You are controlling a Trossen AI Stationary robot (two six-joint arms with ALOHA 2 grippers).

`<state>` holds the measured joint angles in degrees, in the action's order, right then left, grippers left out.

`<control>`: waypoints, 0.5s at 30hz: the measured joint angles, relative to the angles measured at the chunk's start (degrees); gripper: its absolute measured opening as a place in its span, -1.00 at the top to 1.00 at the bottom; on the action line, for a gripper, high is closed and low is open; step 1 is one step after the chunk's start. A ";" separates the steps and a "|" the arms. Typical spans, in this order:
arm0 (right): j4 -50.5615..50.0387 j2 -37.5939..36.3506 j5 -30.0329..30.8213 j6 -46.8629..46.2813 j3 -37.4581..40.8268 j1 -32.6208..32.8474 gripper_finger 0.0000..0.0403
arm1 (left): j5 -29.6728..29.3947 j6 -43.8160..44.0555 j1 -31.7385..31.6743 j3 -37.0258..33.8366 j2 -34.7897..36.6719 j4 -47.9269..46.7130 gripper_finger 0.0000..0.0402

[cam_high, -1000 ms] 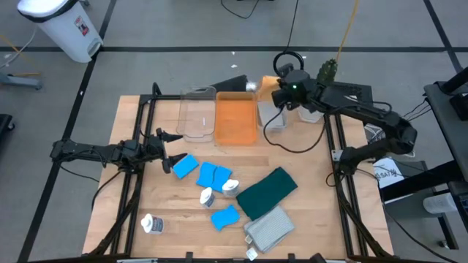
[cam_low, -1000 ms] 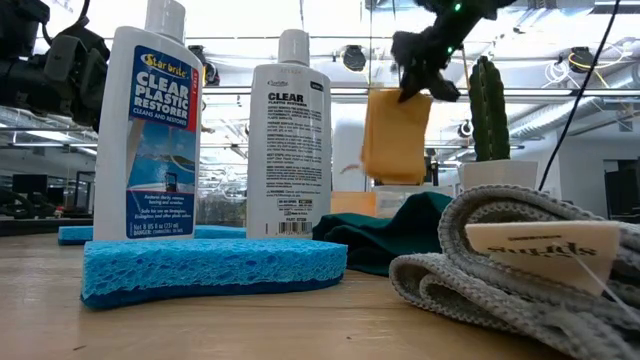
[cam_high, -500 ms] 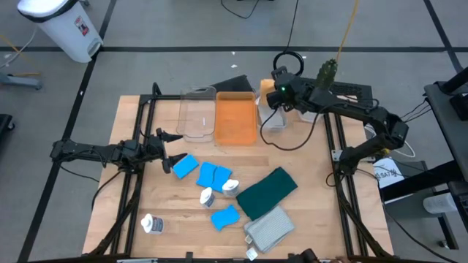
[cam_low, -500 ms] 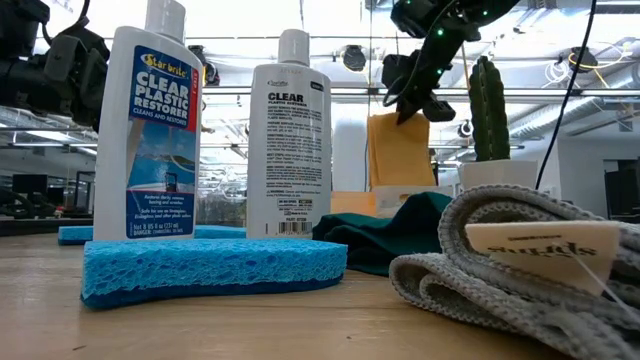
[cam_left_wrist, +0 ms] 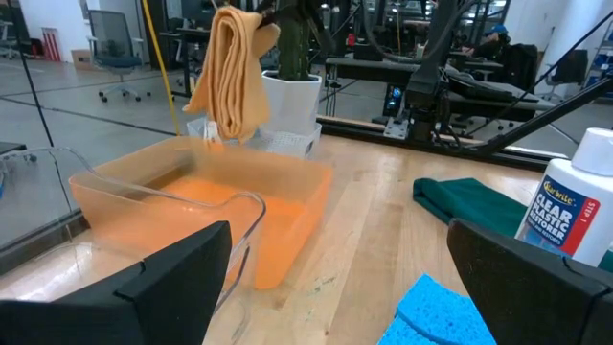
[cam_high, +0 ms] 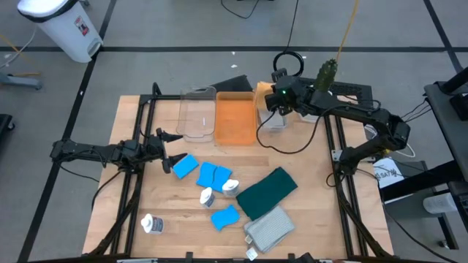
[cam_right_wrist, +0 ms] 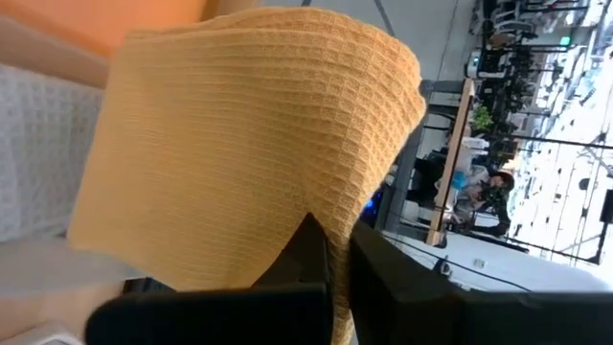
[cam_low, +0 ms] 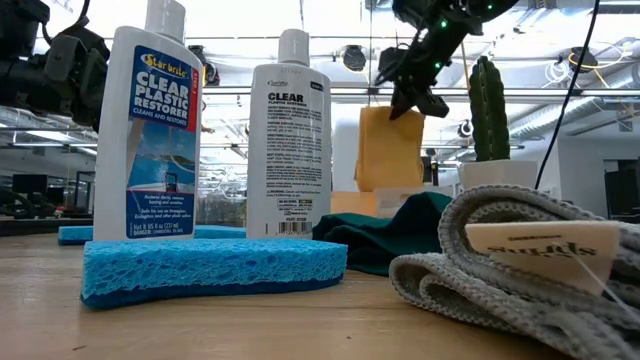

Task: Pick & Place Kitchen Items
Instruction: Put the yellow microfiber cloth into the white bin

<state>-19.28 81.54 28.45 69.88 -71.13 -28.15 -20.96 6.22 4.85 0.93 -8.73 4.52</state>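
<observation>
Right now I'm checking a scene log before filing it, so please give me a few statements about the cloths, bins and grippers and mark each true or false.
1. The right gripper holds the orange cloth up in the air. True.
2. The left gripper is shut on a sponge. False: it is open and holds nothing, waiting beside a sponge.
3. The green cloth lies on the table, next to the grey cloth. True.
4. The orange bin already has a bottle in it. False: no bottle is in it; the bottles are on the table.
5. The clear bin stands beside the orange bin. True.
</observation>
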 joint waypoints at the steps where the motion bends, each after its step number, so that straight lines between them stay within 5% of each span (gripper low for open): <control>1: 0.19 0.00 0.02 -0.06 0.33 -0.18 1.00 | 0.01 0.00 0.01 0.00 0.02 -0.01 -0.97; 15: 5.72 0.00 -1.68 -0.05 7.72 -4.03 1.00 | -0.01 0.00 -0.01 0.00 0.01 -0.01 -0.97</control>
<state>-13.56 81.54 26.77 69.83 -63.41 -32.18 -20.97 6.22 4.85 0.93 -8.72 4.51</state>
